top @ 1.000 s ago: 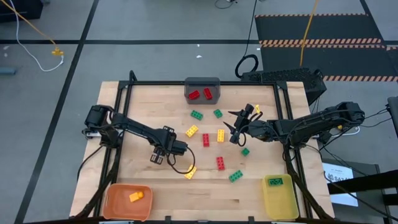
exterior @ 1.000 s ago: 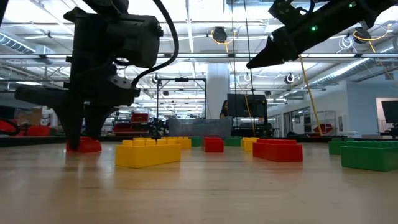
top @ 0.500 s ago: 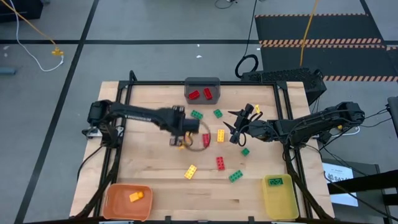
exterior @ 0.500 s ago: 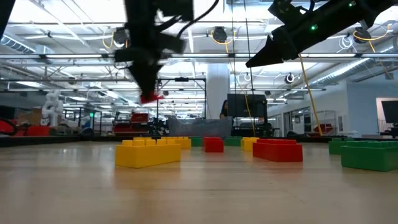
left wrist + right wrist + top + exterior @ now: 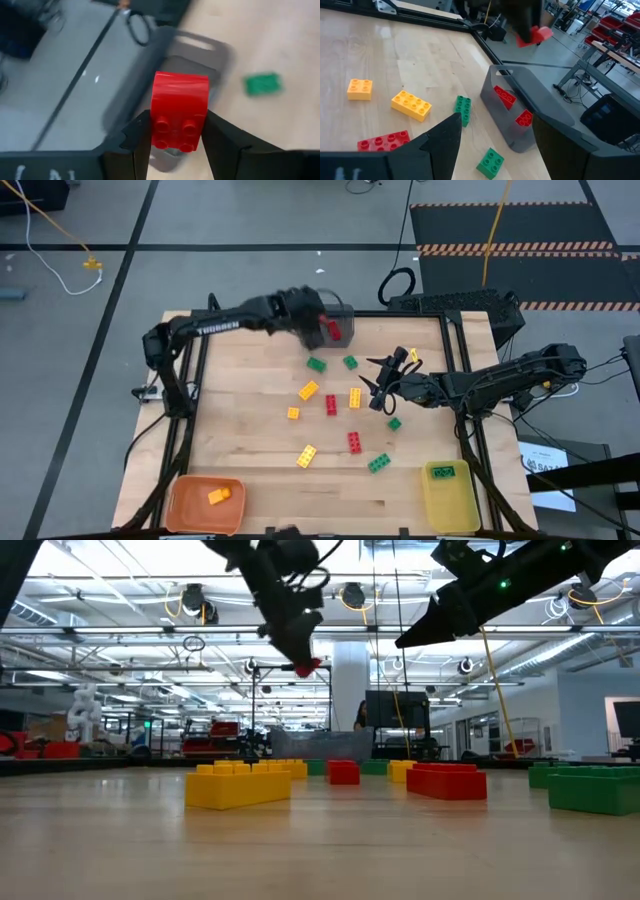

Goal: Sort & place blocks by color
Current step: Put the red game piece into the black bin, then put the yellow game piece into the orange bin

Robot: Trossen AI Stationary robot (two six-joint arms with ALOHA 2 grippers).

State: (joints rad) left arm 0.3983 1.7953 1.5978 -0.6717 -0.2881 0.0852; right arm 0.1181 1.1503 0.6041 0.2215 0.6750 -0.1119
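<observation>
The left gripper [image 5: 177, 145] clamps a red block [image 5: 179, 111] above the gray bin [image 5: 520, 125] at the tabletop's far edge, where 2 red blocks already lie, ready to drop it; right gripper [image 5: 378, 392] hovers open mid-table

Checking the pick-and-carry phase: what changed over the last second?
The left pincer lifted a red block from near the table's left-centre and carried it to the gray bin, where it now hangs, shut on the block. The right pincer stayed raised over the table's right-centre, open. Loose blocks unchanged.
</observation>
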